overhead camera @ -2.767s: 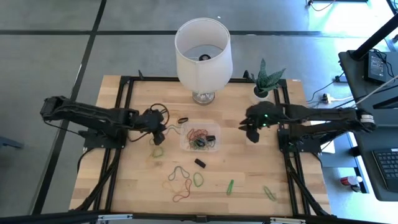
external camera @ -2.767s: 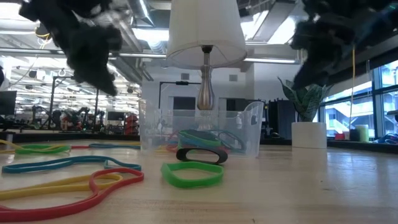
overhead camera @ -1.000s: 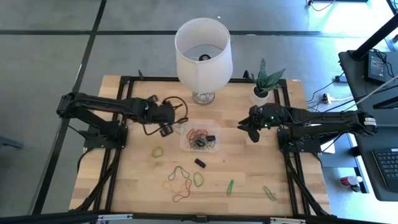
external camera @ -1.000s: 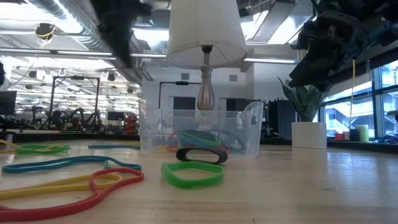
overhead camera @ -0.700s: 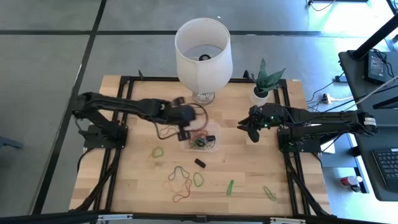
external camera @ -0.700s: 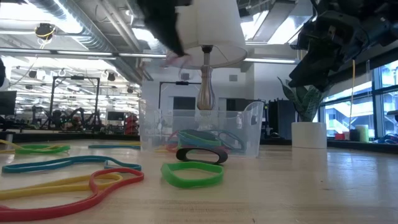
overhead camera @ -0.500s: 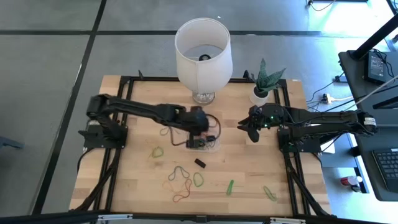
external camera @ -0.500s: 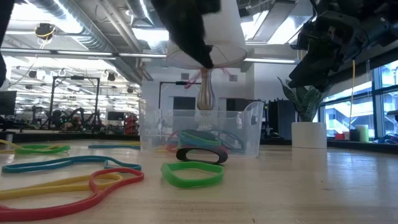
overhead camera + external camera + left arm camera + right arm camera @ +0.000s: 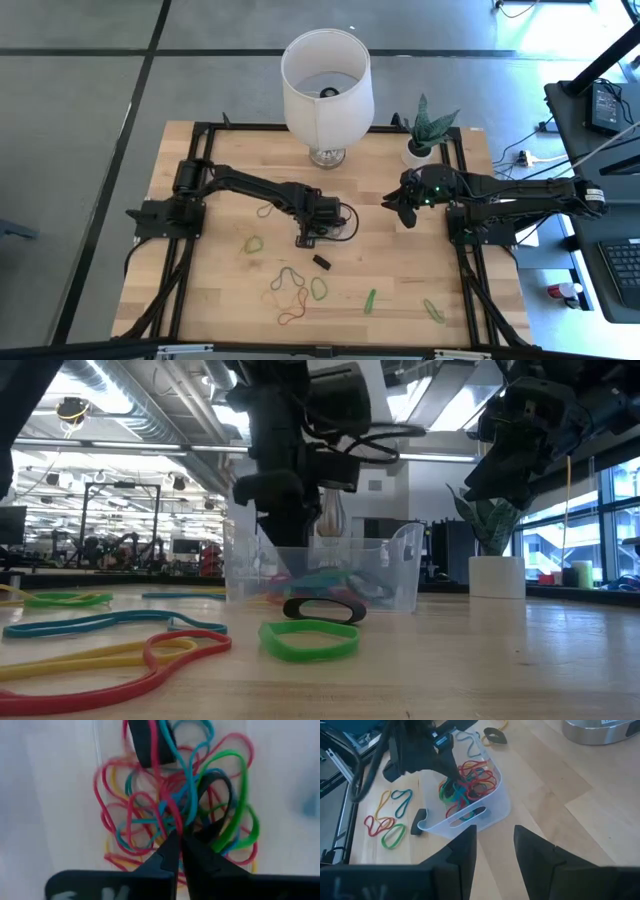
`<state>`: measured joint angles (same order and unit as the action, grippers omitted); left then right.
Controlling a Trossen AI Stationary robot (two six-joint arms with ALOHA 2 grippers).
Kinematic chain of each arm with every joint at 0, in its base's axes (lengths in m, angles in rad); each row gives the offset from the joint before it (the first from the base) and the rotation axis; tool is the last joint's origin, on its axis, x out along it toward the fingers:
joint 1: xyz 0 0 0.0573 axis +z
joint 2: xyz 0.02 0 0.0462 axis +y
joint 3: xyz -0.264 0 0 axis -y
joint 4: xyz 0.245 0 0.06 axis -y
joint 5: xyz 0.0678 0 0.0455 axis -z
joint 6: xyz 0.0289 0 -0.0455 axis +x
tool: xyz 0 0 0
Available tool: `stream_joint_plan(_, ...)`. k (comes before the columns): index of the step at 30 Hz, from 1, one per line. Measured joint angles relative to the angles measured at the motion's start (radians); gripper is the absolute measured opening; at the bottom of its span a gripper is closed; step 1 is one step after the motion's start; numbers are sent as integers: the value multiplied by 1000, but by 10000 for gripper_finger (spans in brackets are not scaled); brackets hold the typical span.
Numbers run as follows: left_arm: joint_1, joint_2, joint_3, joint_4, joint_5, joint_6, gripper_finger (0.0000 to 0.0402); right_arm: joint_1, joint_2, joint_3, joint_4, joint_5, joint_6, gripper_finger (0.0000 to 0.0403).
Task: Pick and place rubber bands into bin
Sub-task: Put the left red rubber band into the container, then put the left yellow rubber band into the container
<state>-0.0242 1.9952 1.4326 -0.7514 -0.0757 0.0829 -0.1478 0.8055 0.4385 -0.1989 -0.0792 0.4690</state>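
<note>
The clear bin (image 9: 392,574) stands mid-table, holding a tangle of red, blue, green and black rubber bands (image 9: 470,785). My left gripper (image 9: 179,842) reaches down into the bin (image 9: 487,812) and is shut on a red band. In the high view the left arm (image 9: 300,205) covers most of the bin. My right gripper (image 9: 492,850) hovers open to the right of the bin (image 9: 346,233), touching nothing. More bands lie flat on the table nearer the front edge: green (image 9: 253,243), a mixed cluster (image 9: 288,290) and green (image 9: 370,298). My left gripper pinches a red band (image 9: 171,811) between its two fingertips, coming from above and pointing down into the bin. The band runs from the tips across the pile of other bands; whether it rests on them or hangs free I cannot tell.
A white lampshade on a metal base (image 9: 325,85) stands just behind the bin, and a potted plant in a white pot (image 9: 421,148) at the far right. A small black piece (image 9: 321,262) lies in front of the bin. A green band (image 9: 432,308) lies near the front right corner.
My left gripper has swung from the table's left side rightward to over the bin, a red band dangling below it, and has come down into the bin. Its fingers have shut. The right arm has kept still.
</note>
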Motion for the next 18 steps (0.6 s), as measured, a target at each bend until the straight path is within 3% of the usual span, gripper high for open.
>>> stream_joint_plan(18,6,-111,22,28,-13,-71,142,0,0,0,0,0,22,134)
